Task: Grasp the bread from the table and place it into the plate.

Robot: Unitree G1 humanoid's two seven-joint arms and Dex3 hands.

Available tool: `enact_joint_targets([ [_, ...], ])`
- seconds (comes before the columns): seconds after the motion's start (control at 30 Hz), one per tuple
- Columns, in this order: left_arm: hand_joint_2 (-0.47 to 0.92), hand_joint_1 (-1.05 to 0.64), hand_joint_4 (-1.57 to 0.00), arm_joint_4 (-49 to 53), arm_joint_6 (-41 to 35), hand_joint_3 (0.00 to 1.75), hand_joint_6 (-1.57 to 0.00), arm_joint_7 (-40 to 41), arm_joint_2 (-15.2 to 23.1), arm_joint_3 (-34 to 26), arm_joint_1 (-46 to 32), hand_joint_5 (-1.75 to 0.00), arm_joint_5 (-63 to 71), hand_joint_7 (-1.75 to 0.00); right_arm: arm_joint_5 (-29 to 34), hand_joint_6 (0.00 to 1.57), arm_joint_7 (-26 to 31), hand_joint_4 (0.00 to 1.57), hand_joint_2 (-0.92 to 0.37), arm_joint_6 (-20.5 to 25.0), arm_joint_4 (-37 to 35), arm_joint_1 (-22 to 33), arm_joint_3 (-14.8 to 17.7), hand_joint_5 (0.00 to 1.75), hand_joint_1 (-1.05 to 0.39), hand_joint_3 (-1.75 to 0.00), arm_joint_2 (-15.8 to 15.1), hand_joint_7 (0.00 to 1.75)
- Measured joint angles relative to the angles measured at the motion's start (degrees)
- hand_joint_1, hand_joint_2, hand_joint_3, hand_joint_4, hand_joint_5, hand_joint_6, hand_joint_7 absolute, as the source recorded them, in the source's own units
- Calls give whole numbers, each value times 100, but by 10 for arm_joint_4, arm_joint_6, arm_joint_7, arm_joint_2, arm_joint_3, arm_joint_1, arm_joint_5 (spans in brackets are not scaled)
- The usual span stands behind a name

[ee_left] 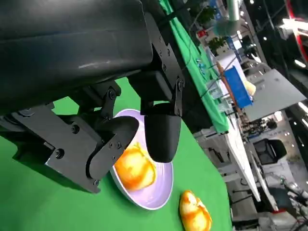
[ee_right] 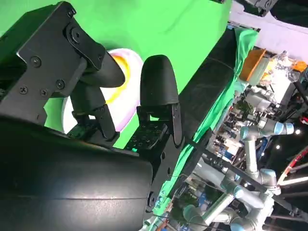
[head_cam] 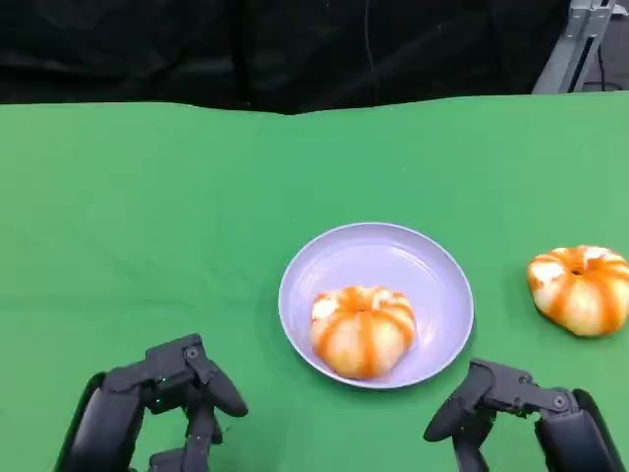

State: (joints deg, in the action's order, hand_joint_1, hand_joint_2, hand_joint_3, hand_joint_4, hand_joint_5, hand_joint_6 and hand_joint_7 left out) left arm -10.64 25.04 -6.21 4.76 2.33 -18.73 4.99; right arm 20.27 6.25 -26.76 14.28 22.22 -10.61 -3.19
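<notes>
Head view: lavender plate (head_cam: 432, 275) sits mid-table on the green cloth (head_cam: 147, 246). One orange-striped bread (head_cam: 362, 330) already lies inside the plate, toward its near rim. A second bread (head_cam: 580, 289) rests on the cloth, apart from the plate on its right side, not touching it.

Left hand (head_cam: 177, 393) hangs near and to the left of the plate, fingers nearly closed, holding nothing. Right hand (head_cam: 501, 403) sits just off the plate's near-right rim, fingers loosely spread, also empty, and nearer to the loose bread than the left hand is.

Step, as a guess: one bread is placed and the second is still to grasp, or the task is done if only one was meant; can't tell which. If the second counts, the right hand looks best placed: reach away from the plate to the loose bread, close around its rounded sides, lift, carry over the rim, and set it beside the first without knocking it.

Hard to see: both forearms are cut off at the frame bottom. In the left wrist view the hand's own shell covers part of the plate; both breads show past the fingers (ee_left: 161, 134). In the right wrist view the hand blocks most of the plate, with just a sliver of rim and bread showing. The loose bread's far side sits close to the frame edge in the head view.
</notes>
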Motion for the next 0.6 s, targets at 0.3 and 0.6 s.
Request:
enact_joint_targets([
  [0.3,30,-10,-86,25,-7,148,-81,-15,11,-1,17,-175,-32,-159,-4,88,-2,85,-23,-10,-11,1,6,152,3,-142,-5,124],
  [0.6,30,-11,-87,25,-7,149,-83,-17,17,-2,18,-175,-34,-157,-6,88,-6,85,-23,-15,-10,7,7,152,3,-141,-5,126],
])
